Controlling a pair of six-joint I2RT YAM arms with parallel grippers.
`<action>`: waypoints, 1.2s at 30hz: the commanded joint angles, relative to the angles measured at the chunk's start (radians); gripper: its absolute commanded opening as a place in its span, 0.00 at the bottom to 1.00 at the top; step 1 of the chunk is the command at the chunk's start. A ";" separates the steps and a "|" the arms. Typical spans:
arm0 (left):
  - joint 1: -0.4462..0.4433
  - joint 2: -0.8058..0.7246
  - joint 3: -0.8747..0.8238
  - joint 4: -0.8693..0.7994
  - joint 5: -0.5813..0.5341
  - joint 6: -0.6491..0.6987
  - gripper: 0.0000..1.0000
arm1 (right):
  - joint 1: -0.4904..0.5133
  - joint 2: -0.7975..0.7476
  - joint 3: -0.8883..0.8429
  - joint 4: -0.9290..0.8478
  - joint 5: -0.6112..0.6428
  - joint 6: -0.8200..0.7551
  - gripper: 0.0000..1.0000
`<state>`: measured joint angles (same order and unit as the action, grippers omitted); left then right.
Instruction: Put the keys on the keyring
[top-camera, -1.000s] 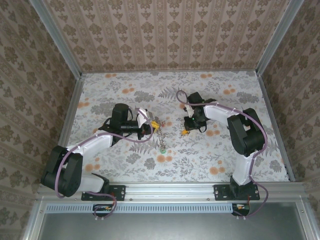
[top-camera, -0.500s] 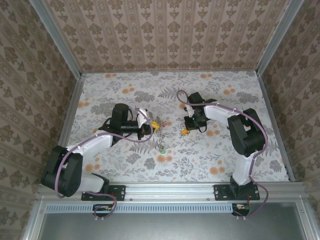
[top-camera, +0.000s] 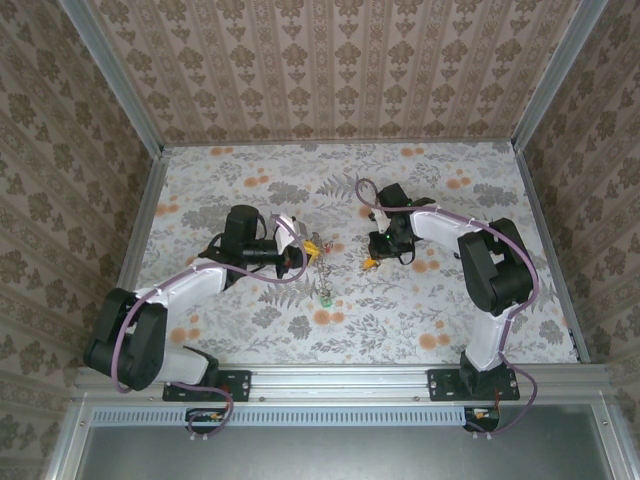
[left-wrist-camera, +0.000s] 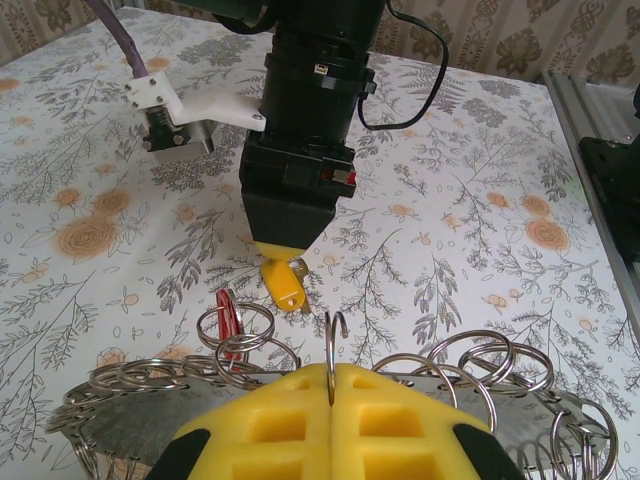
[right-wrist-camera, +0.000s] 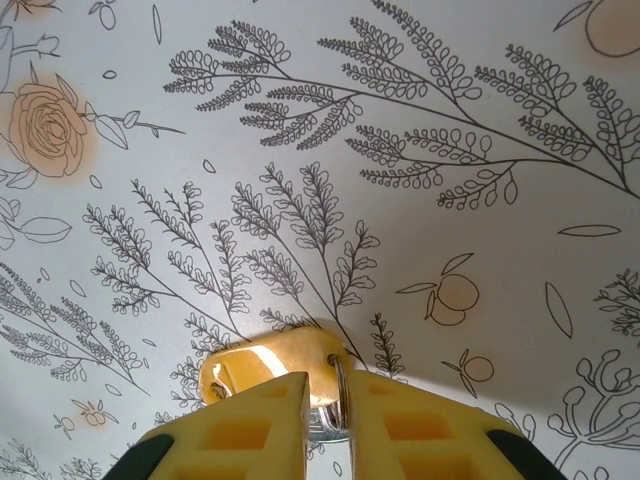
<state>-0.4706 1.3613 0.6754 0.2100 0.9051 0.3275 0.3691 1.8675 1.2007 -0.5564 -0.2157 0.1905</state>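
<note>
– Jaws first: how do they stand?

– Only the left pair is clenched. Those of the left gripper (left-wrist-camera: 331, 385) pinch the keyring (left-wrist-camera: 331, 340), whose thin wire end stands up from between the yellow tips. Those of the right gripper (right-wrist-camera: 328, 388) stand part open around the small loop on the yellow-headed key.

– Is that key on the hoop yet?

– No. In the left wrist view it lies on the table (right-wrist-camera: 450, 150), near the upright wire end but apart from it.

– And the other keys?

– A red key (left-wrist-camera: 228, 318) sits among the cluster of small rings (left-wrist-camera: 480, 360) just behind the left fingertips. A green key (top-camera: 326, 297) lies at the far end of the string trailing from that gripper in the top view. I cannot tell whether either is actually threaded on.

– So how far along?

– Roughly midway, I judge. The yellow one has yet to be carried across and hooked over the open end; the thin wire leaves little room for error.
</note>
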 joint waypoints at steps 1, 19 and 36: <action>-0.005 0.005 0.037 0.010 0.037 -0.009 0.00 | -0.007 0.026 0.023 -0.005 -0.010 0.013 0.19; -0.005 0.007 0.044 0.008 0.038 -0.009 0.00 | -0.010 0.026 0.027 -0.011 -0.002 0.011 0.08; -0.055 0.057 0.069 0.027 0.047 -0.011 0.00 | -0.009 -0.457 -0.301 0.336 -0.328 -0.269 0.00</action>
<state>-0.5114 1.4040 0.7090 0.2104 0.9127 0.3275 0.3634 1.5021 0.9653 -0.3569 -0.3550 0.0685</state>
